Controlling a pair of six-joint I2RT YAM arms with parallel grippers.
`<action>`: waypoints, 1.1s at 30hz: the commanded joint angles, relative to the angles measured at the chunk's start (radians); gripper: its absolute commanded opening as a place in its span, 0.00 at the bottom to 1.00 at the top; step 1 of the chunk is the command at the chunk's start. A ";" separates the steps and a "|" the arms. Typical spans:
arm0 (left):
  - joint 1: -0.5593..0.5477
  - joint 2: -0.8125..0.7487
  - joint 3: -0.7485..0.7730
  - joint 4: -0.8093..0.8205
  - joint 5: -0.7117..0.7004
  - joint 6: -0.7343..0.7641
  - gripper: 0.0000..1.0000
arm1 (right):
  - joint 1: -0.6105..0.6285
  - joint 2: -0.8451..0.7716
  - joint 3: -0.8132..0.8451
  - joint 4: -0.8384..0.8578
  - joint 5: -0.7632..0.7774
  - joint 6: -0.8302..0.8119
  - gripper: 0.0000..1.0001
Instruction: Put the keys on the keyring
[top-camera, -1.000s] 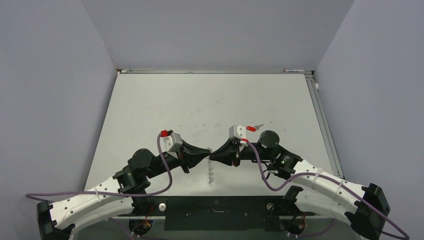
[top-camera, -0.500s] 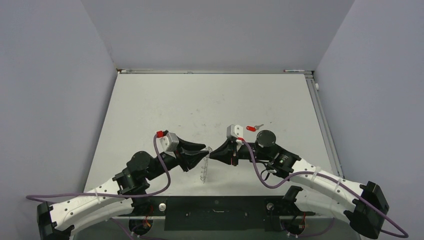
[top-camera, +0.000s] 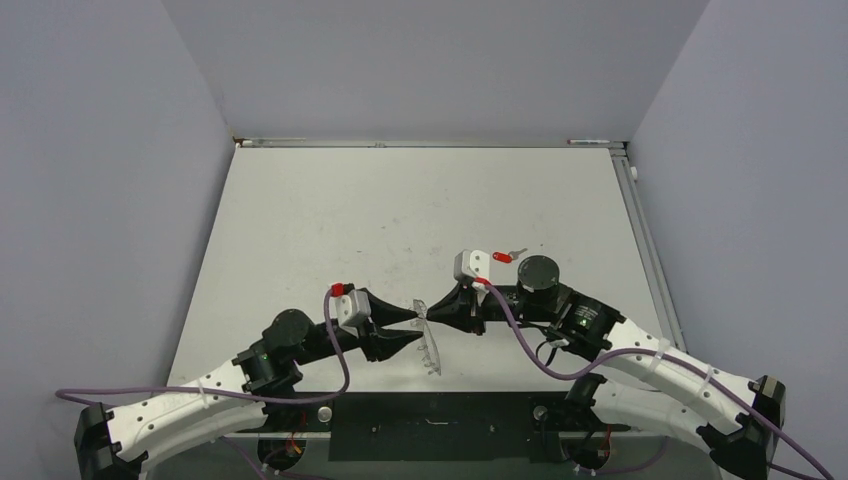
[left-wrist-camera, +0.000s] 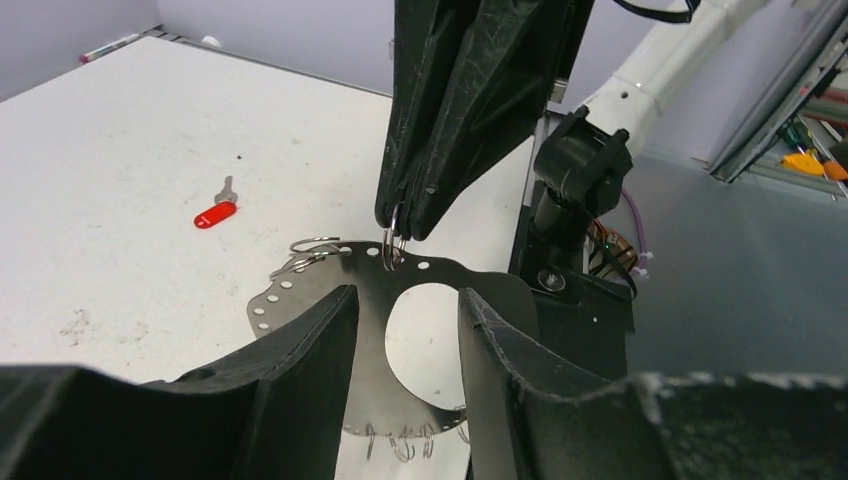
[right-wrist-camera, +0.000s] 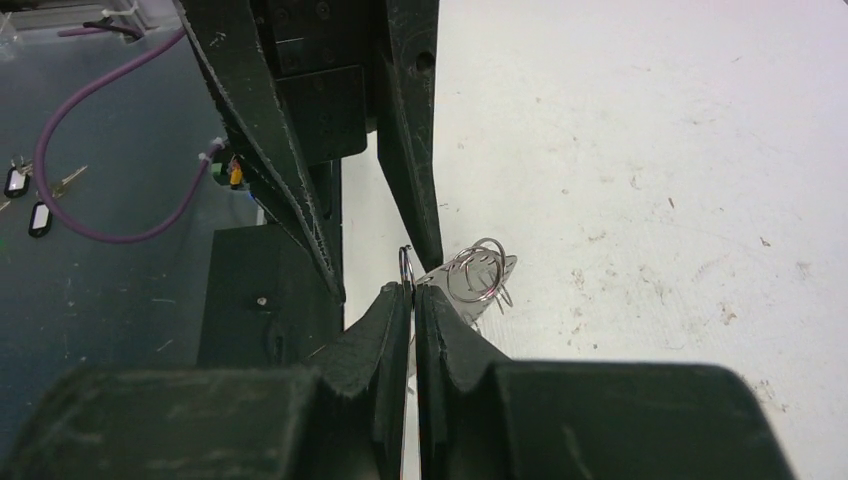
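Note:
The keyring (top-camera: 431, 345) is a flat silvery hoop with punched holes and small wire loops on its rim (left-wrist-camera: 300, 290). It hangs tilted well above the table. My right gripper (top-camera: 424, 311) is shut on one small loop at the hoop's upper rim (right-wrist-camera: 406, 268), its fingertips (right-wrist-camera: 398, 300) pressed together. My left gripper (left-wrist-camera: 405, 296) is open, its fingers (left-wrist-camera: 320, 340) standing either side of the hoop without pinching it. The key (top-camera: 503, 257), red-headed with a short silvery blade, lies flat on the table behind the right wrist (left-wrist-camera: 214, 214), apart from both grippers.
The two arms meet tip to tip near the table's front middle. A black mounting bar (top-camera: 430, 412) runs along the near edge. A pen (top-camera: 590, 142) lies at the back edge. Beside the table, spare keys with tags (right-wrist-camera: 22, 185) lie by a purple cable (right-wrist-camera: 110, 230).
My left gripper has opened and let go of the keyring, and its arm has shifted right. The keyring now hangs from the shut right gripper and has tilted.

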 joint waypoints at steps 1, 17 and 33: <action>-0.005 -0.017 0.008 0.080 0.105 0.054 0.36 | 0.035 -0.026 0.065 -0.059 0.038 -0.036 0.05; -0.005 0.037 0.031 0.067 0.168 0.082 0.19 | 0.088 -0.037 0.089 -0.101 0.050 -0.046 0.05; -0.004 0.027 0.040 0.050 0.154 0.082 0.15 | 0.116 0.004 0.110 -0.141 0.071 -0.061 0.05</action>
